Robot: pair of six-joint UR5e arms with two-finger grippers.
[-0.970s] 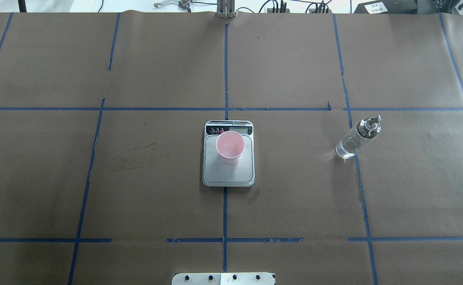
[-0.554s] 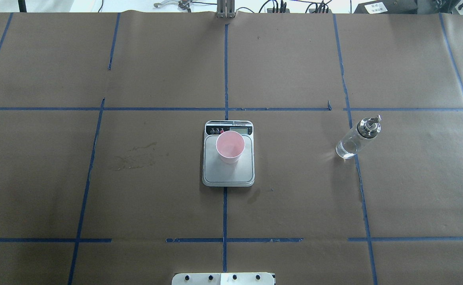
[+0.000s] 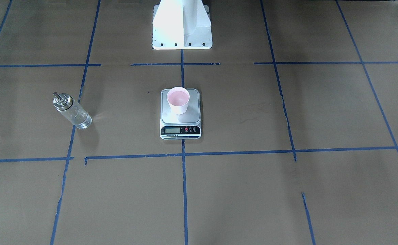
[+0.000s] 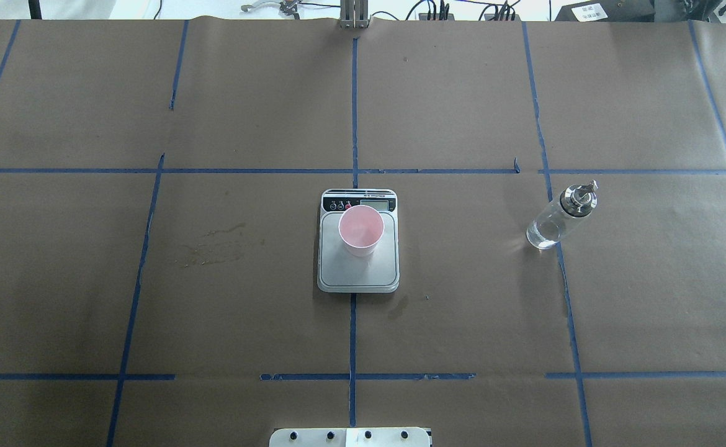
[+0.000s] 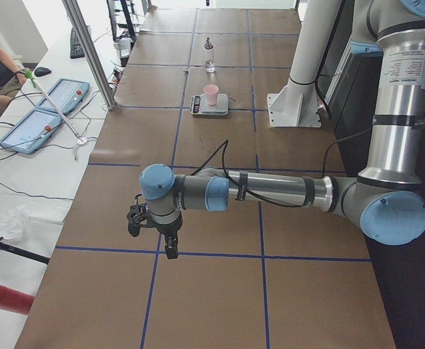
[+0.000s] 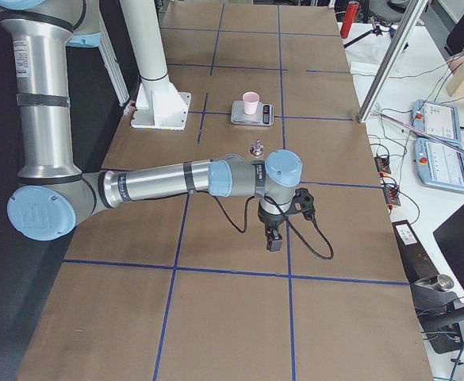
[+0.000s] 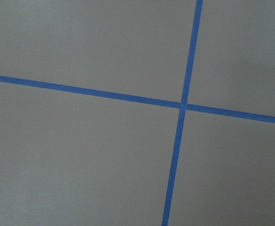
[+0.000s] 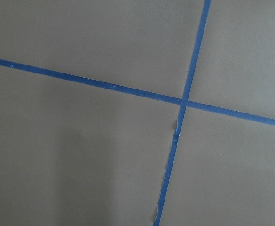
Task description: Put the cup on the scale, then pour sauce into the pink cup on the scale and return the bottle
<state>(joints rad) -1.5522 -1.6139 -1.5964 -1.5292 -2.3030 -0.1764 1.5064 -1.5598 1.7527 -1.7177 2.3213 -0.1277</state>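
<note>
**Stock on the table: cup, scale, bottle, two grippers**

1. Cup (image 4: 361,231). You see a small tapered cup, pale pink inside and whitish-pink outside. It stands upright, mouth up, near the middle of the scale's platform and is narrower than the platform.
2. Scale (image 4: 358,273). This is a flat rectangle with a brushed steel top and a white rim. Its black strip with display and small round buttons faces away from the robot. It sits at the table's centre on a blue tape line (image 4: 354,112).
3. Bottle (image 4: 558,218). This is a clear glass cylinder with a silver collar and a small metal spout. It stands upright on the brown paper (image 4: 214,279) on the robot's right, well apart from the scale, and nothing is touching it.
4. Left gripper (image 5: 170,251). It points down over the paper, far from the scale. Its fingers stand wide open.
5. Right gripper (image 6: 273,241). It points down at the opposite end of the table. Again, its fingers stand wide open.
</note>
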